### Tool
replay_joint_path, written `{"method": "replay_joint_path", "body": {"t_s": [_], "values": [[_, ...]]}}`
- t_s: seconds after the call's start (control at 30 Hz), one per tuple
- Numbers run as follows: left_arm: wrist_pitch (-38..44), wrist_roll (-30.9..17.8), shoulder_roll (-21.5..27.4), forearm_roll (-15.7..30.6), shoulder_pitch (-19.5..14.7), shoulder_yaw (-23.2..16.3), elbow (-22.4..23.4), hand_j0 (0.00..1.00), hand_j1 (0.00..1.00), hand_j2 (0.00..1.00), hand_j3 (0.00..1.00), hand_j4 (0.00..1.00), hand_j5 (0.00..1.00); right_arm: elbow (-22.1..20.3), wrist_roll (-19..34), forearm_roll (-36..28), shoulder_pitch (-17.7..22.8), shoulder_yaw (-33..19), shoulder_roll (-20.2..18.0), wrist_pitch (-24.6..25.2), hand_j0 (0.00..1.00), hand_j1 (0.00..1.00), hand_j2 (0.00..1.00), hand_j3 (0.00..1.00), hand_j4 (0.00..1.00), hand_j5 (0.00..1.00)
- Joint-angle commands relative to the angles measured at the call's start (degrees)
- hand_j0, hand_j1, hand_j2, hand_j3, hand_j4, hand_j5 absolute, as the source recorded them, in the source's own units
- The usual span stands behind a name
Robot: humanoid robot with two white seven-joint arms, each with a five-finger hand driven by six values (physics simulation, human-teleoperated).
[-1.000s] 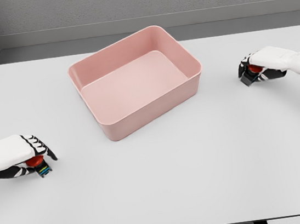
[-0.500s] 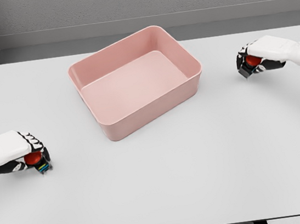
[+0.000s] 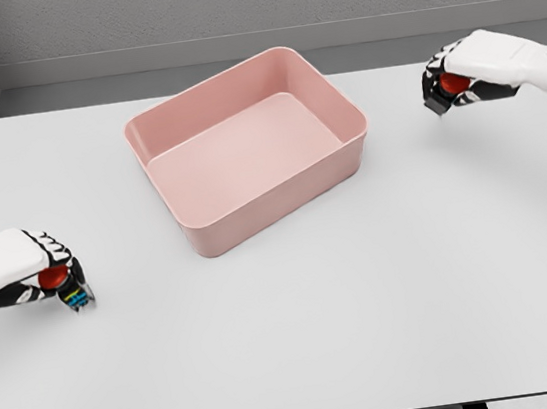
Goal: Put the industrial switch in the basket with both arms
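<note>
**2 switches gripped, basket between them**

You have 2 industrial switches, each a dark block with a red button. Your left hand (image 3: 15, 271) clenches one switch (image 3: 65, 285) at the near left; coloured stripes show on its lower end. Your right hand (image 3: 478, 70) grasps the other switch (image 3: 443, 91) at the far right. The pink basket (image 3: 170, 135) sits between them on the white table (image 3: 366, 293).

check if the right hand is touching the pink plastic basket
Apart. The head view shows bare white table between the right hand and the pink plastic basket.
</note>
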Motion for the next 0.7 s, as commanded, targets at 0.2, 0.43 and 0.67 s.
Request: {"method": "replay_joint_path", "body": {"t_s": [0.2, 0.43, 0.67], "values": [[0.11, -0.04, 0.08, 1.96, -0.44, 2.26, 0.34, 0.53, 0.53, 0.53, 0.53, 0.53, 0.53, -6.49, 0.01, -0.32, -0.7, -0.65, -0.2, 0.09, 0.44, 0.44, 0.44, 0.44, 0.44, 0.44], [0.11, -0.04, -0.45, 2.05, -1.58, 2.26, 0.25, 0.53, 0.53, 0.53, 0.53, 0.53, 0.53, -7.02, -0.08, -0.4, -1.84, -0.65, 0.51, 0.09, 0.44, 0.44, 0.44, 0.44, 0.44, 0.44], [0.11, -0.04, -0.71, 2.4, -2.55, 2.17, 0.17, 0.53, 0.53, 0.53, 0.53, 0.53, 0.53, -9.22, 0.01, -0.32, -2.46, -0.56, 2.62, 0.09, 0.44, 0.44, 0.44, 0.44, 0.44, 0.44]]}}
